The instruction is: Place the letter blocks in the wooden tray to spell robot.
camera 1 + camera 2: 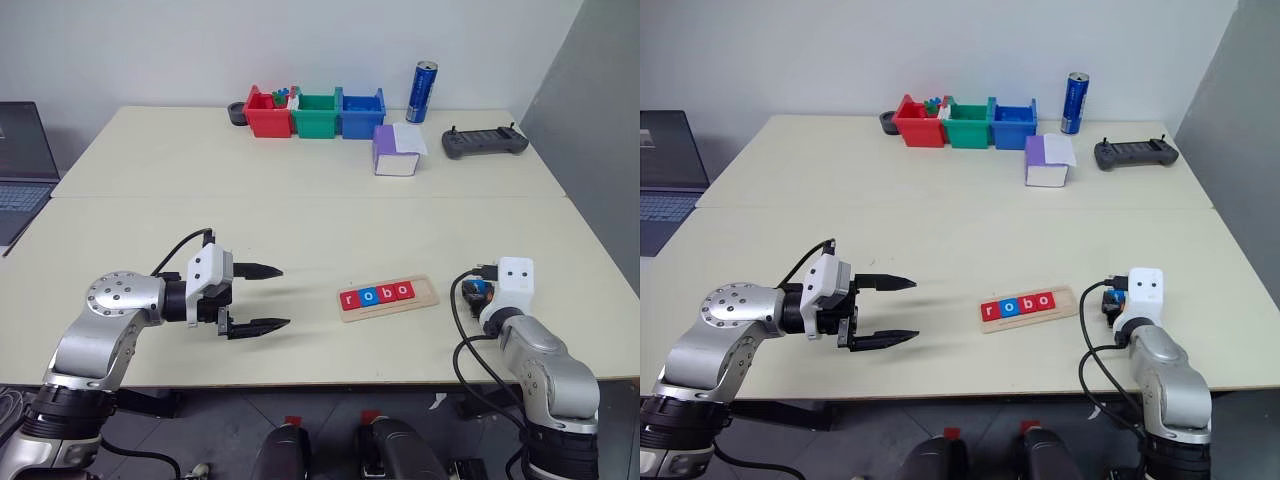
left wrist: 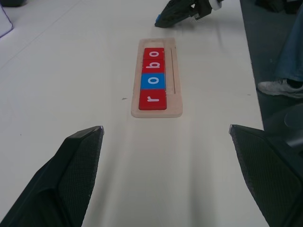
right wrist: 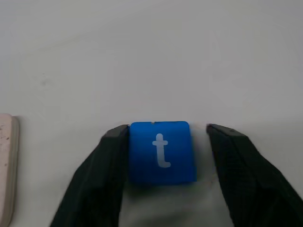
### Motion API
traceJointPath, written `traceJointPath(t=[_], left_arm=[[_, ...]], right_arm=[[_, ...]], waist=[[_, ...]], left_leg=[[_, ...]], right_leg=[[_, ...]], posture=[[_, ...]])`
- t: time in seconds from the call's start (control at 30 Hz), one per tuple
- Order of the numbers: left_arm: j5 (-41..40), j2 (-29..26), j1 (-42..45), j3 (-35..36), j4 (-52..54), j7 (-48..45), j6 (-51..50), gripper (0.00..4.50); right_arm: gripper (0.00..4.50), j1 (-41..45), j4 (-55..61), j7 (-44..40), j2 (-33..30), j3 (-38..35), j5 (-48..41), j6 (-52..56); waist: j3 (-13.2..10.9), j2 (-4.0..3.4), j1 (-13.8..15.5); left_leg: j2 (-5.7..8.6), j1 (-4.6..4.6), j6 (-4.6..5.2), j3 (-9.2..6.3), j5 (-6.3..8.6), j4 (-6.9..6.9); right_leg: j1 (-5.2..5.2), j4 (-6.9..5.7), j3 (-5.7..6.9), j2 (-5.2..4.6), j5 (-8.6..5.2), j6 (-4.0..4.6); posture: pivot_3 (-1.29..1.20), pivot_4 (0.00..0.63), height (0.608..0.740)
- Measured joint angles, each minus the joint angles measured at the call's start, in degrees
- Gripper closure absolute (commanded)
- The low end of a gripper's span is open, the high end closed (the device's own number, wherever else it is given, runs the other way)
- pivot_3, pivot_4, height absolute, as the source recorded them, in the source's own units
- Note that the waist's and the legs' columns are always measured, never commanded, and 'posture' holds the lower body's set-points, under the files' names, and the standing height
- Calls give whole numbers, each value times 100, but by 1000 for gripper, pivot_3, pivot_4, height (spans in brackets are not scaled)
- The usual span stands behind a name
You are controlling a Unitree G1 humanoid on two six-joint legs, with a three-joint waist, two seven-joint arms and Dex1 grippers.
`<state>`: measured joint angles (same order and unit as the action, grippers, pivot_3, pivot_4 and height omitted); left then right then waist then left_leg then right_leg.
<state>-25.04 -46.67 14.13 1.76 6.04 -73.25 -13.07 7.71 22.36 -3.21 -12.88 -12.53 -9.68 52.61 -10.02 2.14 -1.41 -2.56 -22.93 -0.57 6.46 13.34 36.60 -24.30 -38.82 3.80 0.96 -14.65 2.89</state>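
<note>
Reads "robo" on four letter blocks (image 2: 153,78) seated in wooden tray (image 1: 424,296), red-red-blue-red in wrist view. Blue "t" block (image 3: 162,152) on table betw. right gripper (image 3: 168,135) fingers, touching one, small gap at other; prob. not clamped. Left gripper (image 1: 262,297) wide open, empty, beside tray.

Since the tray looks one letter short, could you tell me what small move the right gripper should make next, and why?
Probably close the right gripper on the blue t block: it sits between the open fingers, touching one with a gap at the other, and the wooden tray reads only r, o, b, o.
</note>
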Motion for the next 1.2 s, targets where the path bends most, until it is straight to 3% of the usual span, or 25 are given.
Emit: traceJointPath(t=[0.1, 0.2, 0.4, 0.57, 0.73, 0.97, 1.2], left_arm=[[7, 1, 1, -2, -1, 4, 7, 0], [15, 8, 4, -12, 0, 14, -2, 0], [27, 32, 15, -27, 17, 22, -31, 0], [24, -28, -12, 2, 88, 32, -71, 0], [2, -117, -275, 113, 381, 164, -210, 0], [-69, -236, -611, 372, 644, 285, -312, 0], [-72, -235, -607, 372, 693, 394, -340, 0]], right_arm=[[13, 9, 46, -526, -554, -42, -192, 21], [13, -174, -154, -1757, -1773, -91, -422, -531], [13, 767, -2997, -4470, -3181, 555, -390, -2632], [13, 2320, -5326, -5937, -3251, 1485, 208, -4482], [13, 2892, -6534, -7100, -3245, 1837, 400, -5382], [13, 2949, -6794, -7792, -3351, 1836, 417, -5677], [13, 3253, -7404, -7762, -3322, 1925, 680, -6163]], waist=[[-3, -5, 0], [-1, -1, 11], [-10, 1, -46], [-13, 3, -44], [-12, 3, 10], [-14, 2, 14], [-14, 1, -1]], left_leg=[[1, -1, 0, 1, 0, -1], [2, 0, 2, -4, 1, -4], [-2, 10, 5, -1, 1, -3], [-6, 11, 2, -5, 0, -9], [1, 4, 1, 1, -1, -5], [3, 5, 2, 5, 1, 13], [2, 13, 1, 4, 0, 14]], right_leg=[[-1, 1, -1, 0, 0, 0], [5, 15, 6, 1, 0, 0], [9, 13, 2, 9, 2, -4], [3, 4, 3, 18, -1, 2], [8, 12, 1, 3, -3, 6], [12, 6, -1, -4, -3, 5], [12, -10, 0, -3, -3, 5]], posture=[[0, 150, 740], [0, 150, 740], [0, 150, 740], [0, 150, 740], [0, 150, 740], [0, 150, 740], [0, 150, 740]])
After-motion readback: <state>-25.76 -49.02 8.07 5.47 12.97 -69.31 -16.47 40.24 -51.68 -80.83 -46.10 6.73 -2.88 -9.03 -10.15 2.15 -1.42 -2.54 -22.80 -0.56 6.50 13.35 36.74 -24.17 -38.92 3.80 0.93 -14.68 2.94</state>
